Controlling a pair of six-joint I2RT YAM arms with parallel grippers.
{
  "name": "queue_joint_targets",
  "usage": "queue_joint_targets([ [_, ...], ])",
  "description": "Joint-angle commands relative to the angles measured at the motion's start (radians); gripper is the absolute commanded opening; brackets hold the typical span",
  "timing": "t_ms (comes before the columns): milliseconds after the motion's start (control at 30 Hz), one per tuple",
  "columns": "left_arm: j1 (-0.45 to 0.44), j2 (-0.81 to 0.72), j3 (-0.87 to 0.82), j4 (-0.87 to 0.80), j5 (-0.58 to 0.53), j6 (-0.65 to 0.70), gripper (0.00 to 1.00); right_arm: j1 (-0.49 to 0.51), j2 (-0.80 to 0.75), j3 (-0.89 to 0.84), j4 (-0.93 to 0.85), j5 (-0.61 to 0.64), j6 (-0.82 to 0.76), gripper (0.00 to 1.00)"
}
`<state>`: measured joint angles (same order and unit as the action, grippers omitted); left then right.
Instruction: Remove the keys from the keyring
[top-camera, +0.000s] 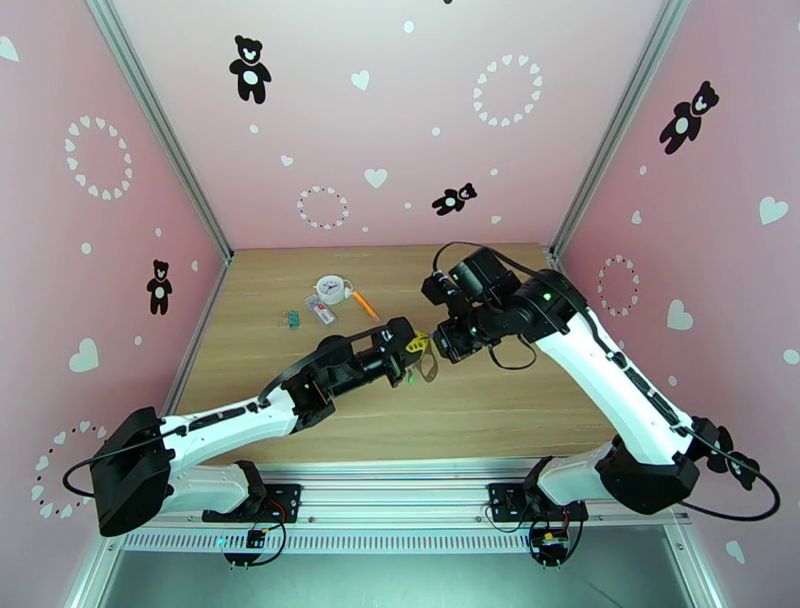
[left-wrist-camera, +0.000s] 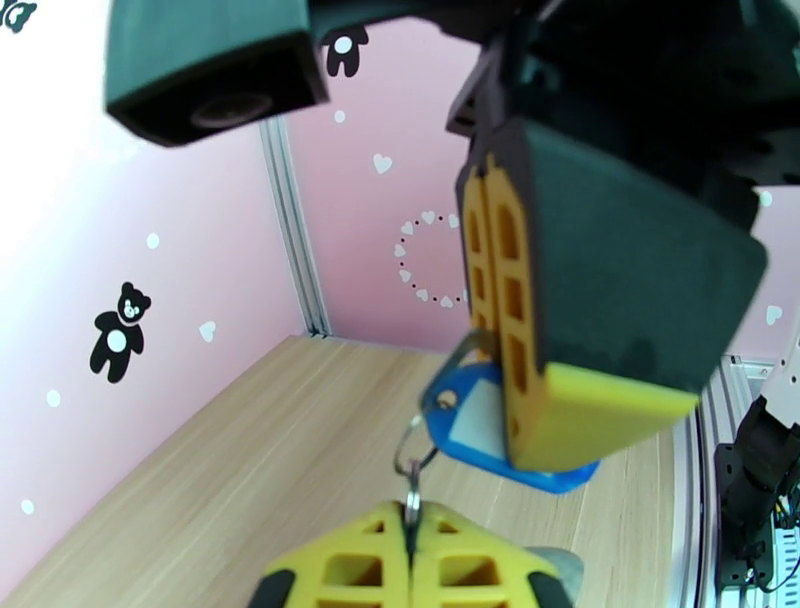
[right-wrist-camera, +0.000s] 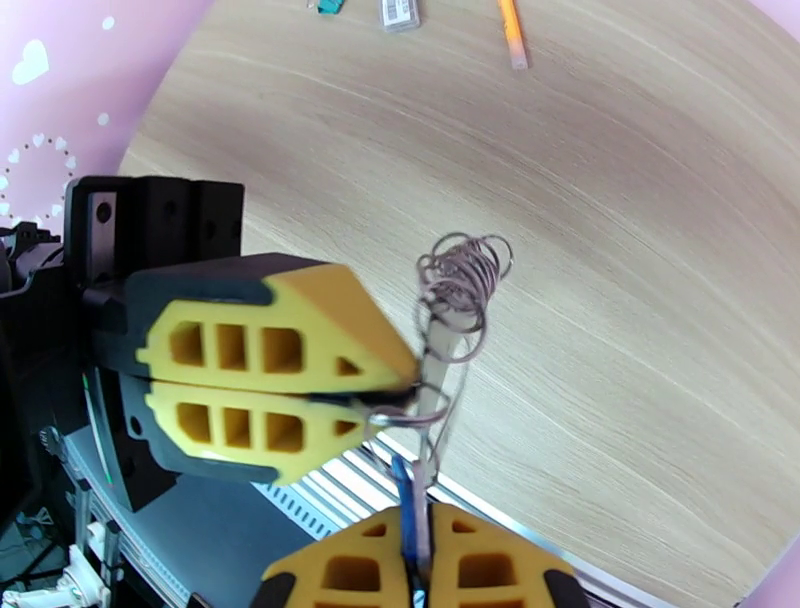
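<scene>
Right gripper (right-wrist-camera: 415, 518) first, close under its own wrist lens: yellow fingers pinched tight on the blue-tagged key (right-wrist-camera: 402, 492), tag edge-on in the seam, grey blade beside it running straight out from the tips. Left gripper (right-wrist-camera: 405, 388) comes in from the left, clenched on a wire ring of the keyring (right-wrist-camera: 462, 285), whose coiled loops stand just past both sets of tips. The whole string runs lengthwise away from the right fingertips, over bare table (right-wrist-camera: 620, 200). The near edge rail sits right beneath.

Over to the left wrist view: its own fingers are closed on that ring, which stands edge-on straight out of the tips. The blue tag hangs tilted, holed end toward the ring, other end behind the right gripper's fingers. Open wood to the left runs to the pink wall.

From above: both grippers meet tip to tip over the middle of the table, the keyring's dark loop dangling just below them. Plenty of bare wood on the near and right sides. White disc (top-camera: 331, 288), orange pen (top-camera: 365, 305), red-and-white tag (top-camera: 320, 312) and teal item (top-camera: 291, 318) cluster far left, well apart.
</scene>
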<state>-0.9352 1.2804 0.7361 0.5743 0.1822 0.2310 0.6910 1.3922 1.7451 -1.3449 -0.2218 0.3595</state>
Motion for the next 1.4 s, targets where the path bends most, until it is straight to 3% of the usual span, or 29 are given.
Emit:
queue_joint_targets([
  [0, 0.035, -0.052, -0.007, -0.022, 0.075, 0.028, 0.00, -0.043, -0.060, -0.051, 0.050, -0.084, 0.001, 0.06],
  [200, 0.092, -0.094, 0.015, -0.022, 0.215, -0.027, 0.00, -0.098, -0.161, -0.222, 0.243, -0.275, -0.028, 0.22],
  [367, 0.116, -0.099, 0.043, -0.031, 0.289, -0.051, 0.00, -0.152, -0.264, -0.335, 0.442, -0.364, -0.077, 0.32],
  [533, 0.165, -0.083, 0.072, 0.012, 0.381, -0.124, 0.00, -0.231, -0.379, -0.473, 0.745, -0.517, -0.150, 0.35],
  [867, 0.173, -0.030, 0.135, 0.113, 0.432, -0.238, 0.00, -0.310, -0.541, -0.764, 1.267, -0.596, -0.237, 0.36],
  [1067, 0.173, 0.001, 0.177, 0.106, 0.442, -0.265, 0.00, -0.350, -0.538, -0.816, 1.389, -0.686, -0.225, 0.35],
  [1367, 0.170, 0.035, 0.212, 0.134, 0.466, -0.298, 0.00, -0.350, -0.487, -0.756, 1.286, -0.762, -0.304, 0.34],
])
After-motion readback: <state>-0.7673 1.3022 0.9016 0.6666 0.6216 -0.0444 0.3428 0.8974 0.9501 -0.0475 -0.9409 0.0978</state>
